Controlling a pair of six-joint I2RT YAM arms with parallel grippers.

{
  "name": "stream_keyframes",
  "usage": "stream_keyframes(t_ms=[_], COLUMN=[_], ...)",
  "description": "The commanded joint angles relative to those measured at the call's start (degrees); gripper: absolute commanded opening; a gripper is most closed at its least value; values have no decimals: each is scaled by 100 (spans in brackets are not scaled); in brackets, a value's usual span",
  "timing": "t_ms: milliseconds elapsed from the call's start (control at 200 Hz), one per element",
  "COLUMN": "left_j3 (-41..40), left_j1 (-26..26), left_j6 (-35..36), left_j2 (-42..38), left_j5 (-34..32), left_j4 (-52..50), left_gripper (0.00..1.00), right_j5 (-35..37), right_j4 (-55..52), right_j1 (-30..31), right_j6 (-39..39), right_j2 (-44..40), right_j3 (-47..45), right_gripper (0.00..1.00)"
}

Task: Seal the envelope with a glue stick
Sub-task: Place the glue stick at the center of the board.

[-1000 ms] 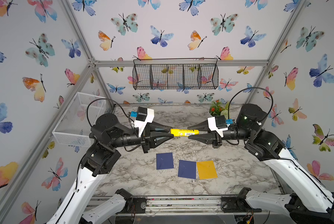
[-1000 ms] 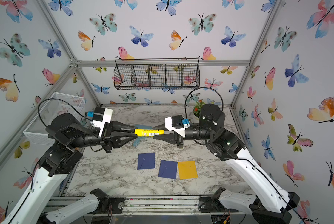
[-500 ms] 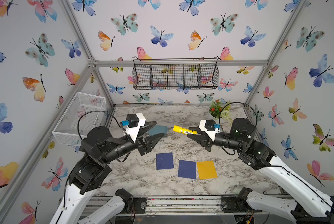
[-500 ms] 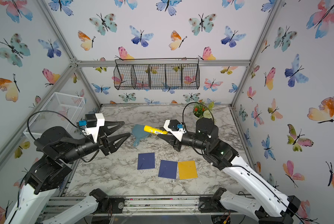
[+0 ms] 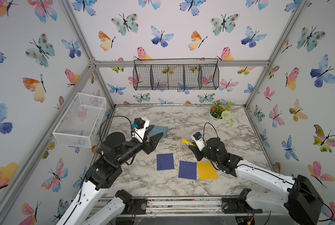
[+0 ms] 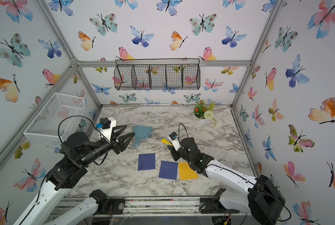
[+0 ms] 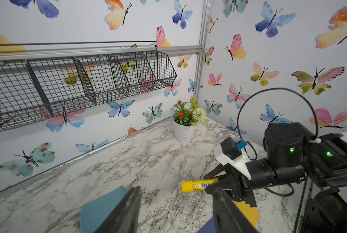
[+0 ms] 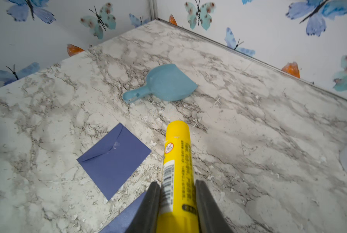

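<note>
Right hand (image 8: 177, 185) pinching glue stick (image 8: 177, 159) near its base, free end poking out over tabletop (image 8: 249, 121), near navy envelope (image 8: 114, 159). Left hand (image 6: 130, 130) hanging open, empty. Stick probably handling light, rigid, slick; gripping barrel squarely.

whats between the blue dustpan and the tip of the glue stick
Only bare marble table with a few small pale flecks; nothing stands between the dustpan and the glue stick. The right wrist view shows it best.

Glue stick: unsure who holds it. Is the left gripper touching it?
Apart. In a top view, bare marble separates the open left gripper from the glue stick, clamped by the right gripper.
</note>
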Motion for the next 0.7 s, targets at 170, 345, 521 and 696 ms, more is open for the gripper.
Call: stream_keyframes(t_ms=[170, 345, 521, 696], left_j3=[-381, -439, -508, -524], left_j1=[-5, 12, 20, 75], left_j6=[-389, -461, -485, -476], left_j2=[99, 229, 228, 224], left_j5=[-378, -448, -456, -711], left_j4=[578, 570, 642, 600], left_gripper=[61, 61, 61, 61], right_j5=[397, 495, 525, 417], right_j4=[1508, 1402, 1279, 1138], right_j1=[19, 13, 16, 17], right_j6=[389, 352, 352, 451], right_j2=[1207, 1861, 1991, 1959], right_j3=[-432, -336, -493, -598], right_gripper=[7, 9, 22, 36])
